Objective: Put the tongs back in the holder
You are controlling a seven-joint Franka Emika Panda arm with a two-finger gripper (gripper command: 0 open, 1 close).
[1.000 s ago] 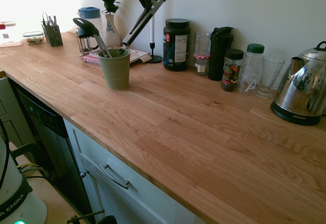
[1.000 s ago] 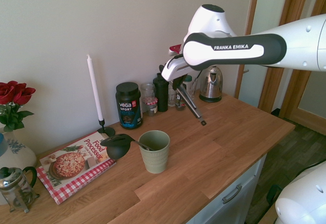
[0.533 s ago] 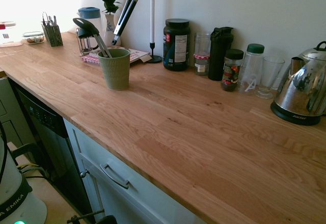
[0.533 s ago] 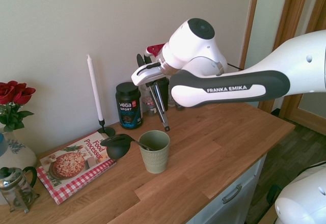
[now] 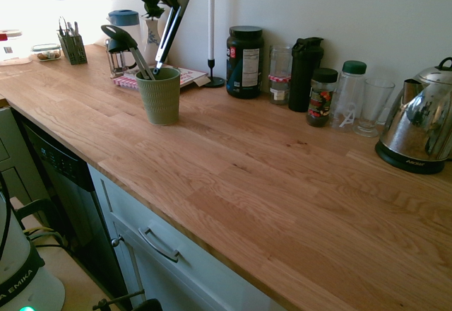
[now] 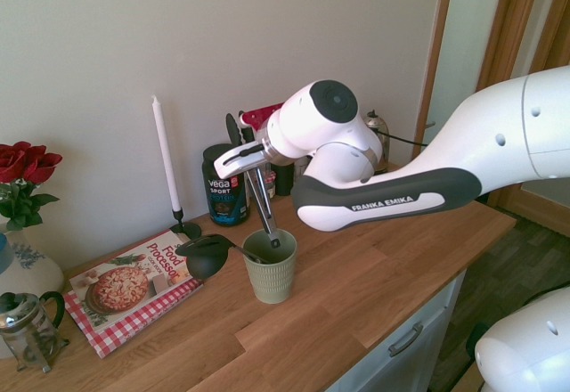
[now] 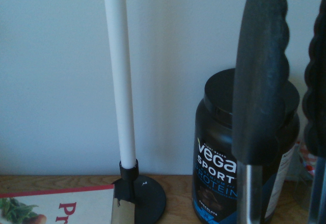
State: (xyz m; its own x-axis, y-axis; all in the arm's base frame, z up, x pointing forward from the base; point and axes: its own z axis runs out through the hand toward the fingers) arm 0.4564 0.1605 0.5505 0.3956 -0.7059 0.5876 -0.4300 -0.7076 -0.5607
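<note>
The holder (image 5: 159, 96) (image 6: 270, 267), a sage-green ribbed cup, stands on the wooden counter with a black ladle (image 5: 119, 37) (image 6: 205, 257) leaning out of it. My gripper (image 6: 252, 162) hangs above the cup, shut on the silver arms of the tongs (image 5: 169, 32) (image 6: 260, 205). The tongs stand nearly upright, black tips up and hinge end down. Their lower end sits at the cup's mouth, just inside the rim. In the wrist view the black scalloped tips of the tongs (image 7: 260, 81) rise in front of the wall.
Behind the cup are a white candle (image 6: 165, 156) on a black base, a cookbook (image 6: 134, 285) and a black protein tub (image 6: 224, 184). Bottles and a glass (image 5: 371, 106) line the wall towards a steel kettle (image 5: 420, 124). A French press (image 6: 27, 325) and roses (image 6: 22, 174) stand at the other end.
The arm has swung across from the kettle side to above the cup. The tongs have turned from slanted to nearly upright, and their lower end has come down to the cup's mouth.
</note>
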